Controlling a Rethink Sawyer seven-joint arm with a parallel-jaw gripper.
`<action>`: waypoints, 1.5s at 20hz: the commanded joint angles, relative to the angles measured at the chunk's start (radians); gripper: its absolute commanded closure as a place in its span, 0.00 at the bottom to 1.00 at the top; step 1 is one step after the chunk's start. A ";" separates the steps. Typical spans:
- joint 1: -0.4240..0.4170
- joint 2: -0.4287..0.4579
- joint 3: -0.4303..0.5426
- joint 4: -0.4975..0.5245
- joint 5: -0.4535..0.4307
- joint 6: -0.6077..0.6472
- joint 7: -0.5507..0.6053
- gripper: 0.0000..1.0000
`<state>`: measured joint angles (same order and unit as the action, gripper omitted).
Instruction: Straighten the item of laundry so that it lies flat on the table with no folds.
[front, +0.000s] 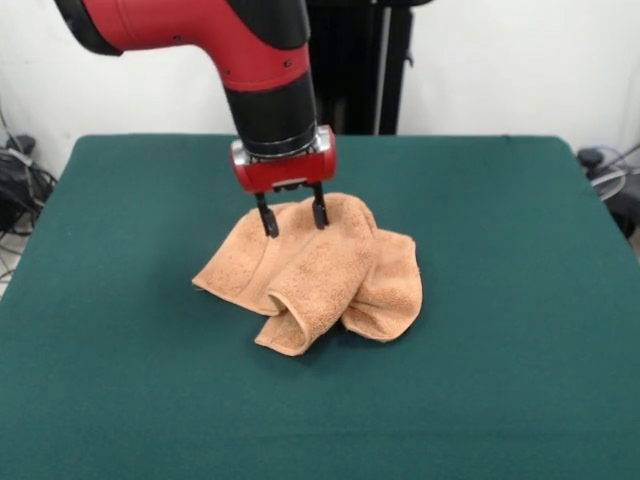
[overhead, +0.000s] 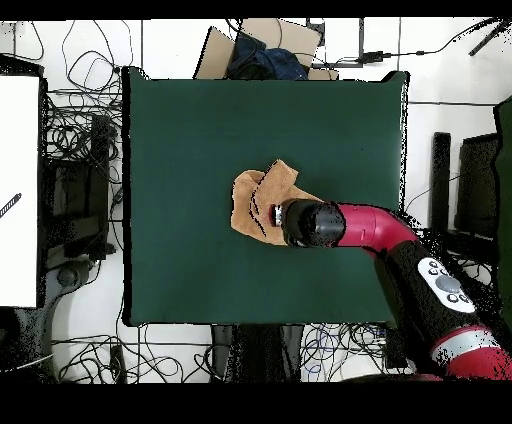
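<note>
The peach-orange towel (front: 318, 272) lies crumpled in a heap near the middle of the dark green table (front: 120, 330), with folds and a rolled front corner. My gripper (front: 292, 217) hangs straight down over the towel's far edge, its two black fingers (front: 268, 221) spread apart, tips at or just touching the cloth, holding nothing. In the overhead view the towel (overhead: 255, 203) shows left of the arm's black wrist, which hides the gripper and part of the cloth.
The table (overhead: 180, 130) has wide bare felt on all sides of the towel. Cables, boxes and equipment lie on the floor around the table (overhead: 80, 150). The red arm (overhead: 370, 226) reaches in from the lower right of the overhead view.
</note>
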<state>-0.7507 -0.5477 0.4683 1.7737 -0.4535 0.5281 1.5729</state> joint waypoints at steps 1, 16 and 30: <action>-0.007 0.047 0.081 -0.035 -0.070 0.036 -0.144 0.00; 0.004 0.020 0.067 -0.016 -0.059 0.010 -0.073 0.00; 0.056 -0.114 0.021 0.009 -0.069 0.088 -0.069 0.00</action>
<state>-0.7347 -0.5907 0.4876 1.7758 -0.4537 0.5283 1.5729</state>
